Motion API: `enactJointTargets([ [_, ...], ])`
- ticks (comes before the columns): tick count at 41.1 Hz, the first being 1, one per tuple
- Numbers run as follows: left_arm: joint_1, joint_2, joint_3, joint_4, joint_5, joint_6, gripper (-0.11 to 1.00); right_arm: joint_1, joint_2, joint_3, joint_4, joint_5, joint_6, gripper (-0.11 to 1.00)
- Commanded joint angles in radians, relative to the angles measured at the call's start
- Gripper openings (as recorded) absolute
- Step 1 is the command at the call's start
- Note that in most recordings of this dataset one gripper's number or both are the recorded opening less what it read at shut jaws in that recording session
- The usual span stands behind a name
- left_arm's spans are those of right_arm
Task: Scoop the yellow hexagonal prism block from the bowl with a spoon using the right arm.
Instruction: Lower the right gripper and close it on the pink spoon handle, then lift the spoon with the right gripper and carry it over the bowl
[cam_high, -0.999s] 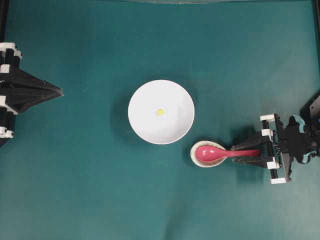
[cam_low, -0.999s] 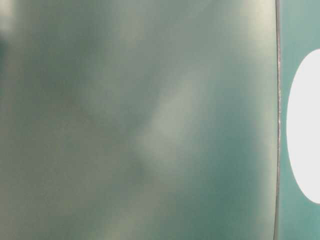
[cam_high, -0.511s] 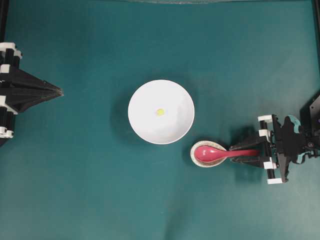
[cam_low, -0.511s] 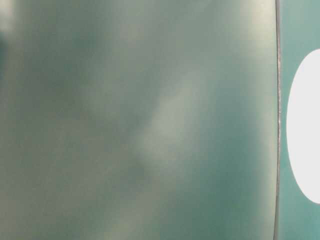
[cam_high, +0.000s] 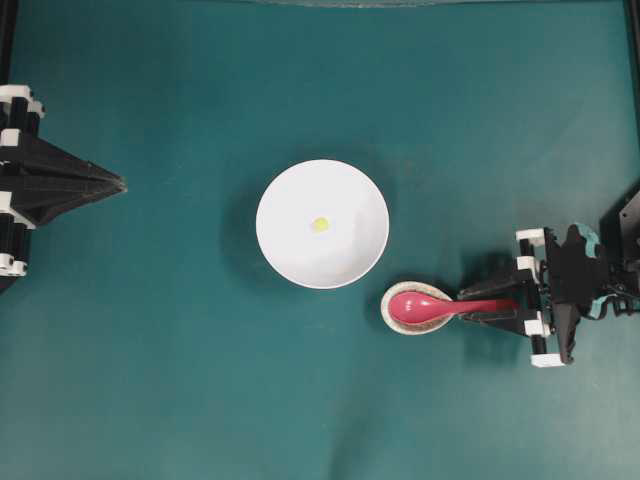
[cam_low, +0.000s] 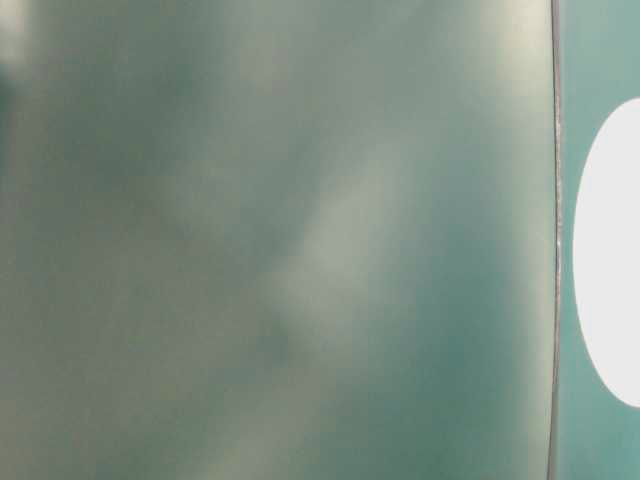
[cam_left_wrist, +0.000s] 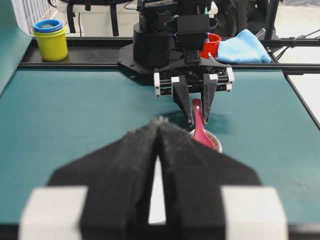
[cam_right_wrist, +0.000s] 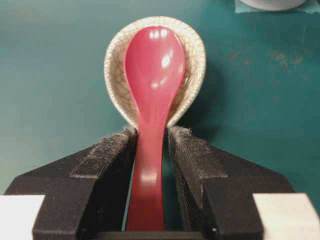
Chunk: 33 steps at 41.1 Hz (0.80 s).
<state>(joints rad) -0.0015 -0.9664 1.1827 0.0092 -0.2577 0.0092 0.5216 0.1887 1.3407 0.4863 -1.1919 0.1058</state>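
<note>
Right at the centre of the overhead view, the yellow hexagonal prism block (cam_high: 320, 224) lies on the floor of the white bowl (cam_high: 280, 240), at the bowl's middle. Just below and right of the bowl, close beside its rim, the speckled oval spoon rest (cam_high: 392, 318) cradles the scoop of the pink-red spoon (cam_high: 425, 306), whose handle runs out toward the right edge of the frame. The right gripper (cam_high: 492, 304) reaches in low from the right edge, tilted somewhat down toward the table and pointing left. In the right wrist view its two black fingers (cam_right_wrist: 110, 165) flank the spoon handle (cam_right_wrist: 147, 185) on both sides, narrowly spread; thin slivers of gap show beside the handle, so whether the pads are actually pressing on it cannot be told. The fingertips stop right at the rest's near rim. At the left edge of the overhead view the left gripper (cam_high: 118, 183) points right, well apart from the bowl, its jaws brought together to a point.
</note>
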Motion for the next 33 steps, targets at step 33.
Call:
enactJointTargets([
  [33,0.000,0.009,-0.028,0.003,0.009,0.003,0.01,-0.006,-0.190,0.014,0.003,0.011,-0.046,0.25],
])
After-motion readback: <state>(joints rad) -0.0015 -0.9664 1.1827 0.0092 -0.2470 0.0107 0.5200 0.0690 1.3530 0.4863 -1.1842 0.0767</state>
